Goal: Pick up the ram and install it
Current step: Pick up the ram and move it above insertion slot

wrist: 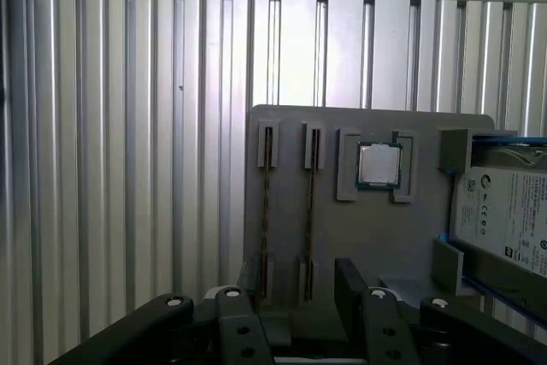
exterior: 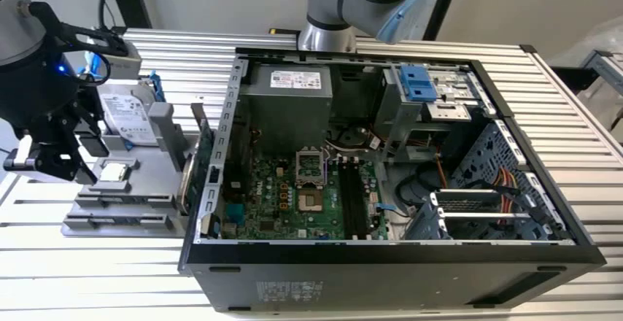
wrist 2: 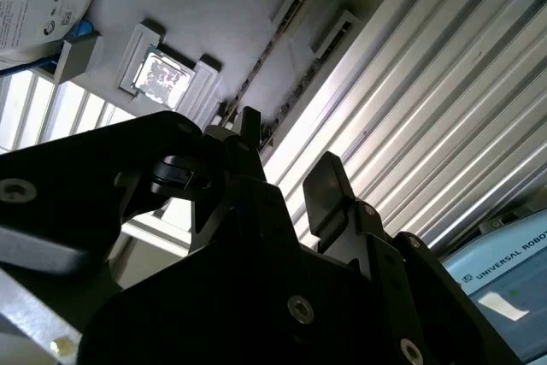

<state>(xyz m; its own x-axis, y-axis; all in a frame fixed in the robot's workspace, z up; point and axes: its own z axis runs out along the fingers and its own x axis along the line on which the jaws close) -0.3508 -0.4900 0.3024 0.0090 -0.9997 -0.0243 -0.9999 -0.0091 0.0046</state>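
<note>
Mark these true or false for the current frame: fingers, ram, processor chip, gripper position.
1. The fingers are open and hold nothing. True.
2. A ram stick is seated in the motherboard's black slots. False: the slots look empty. Two ram sticks stand in the gray holder.
3. The processor chip sits in the same gray holder, beside the ram sticks. True.
4. The gripper is inside the computer case. False: it hangs over the gray holder, outside the case, on the exterior view's left.
</note>
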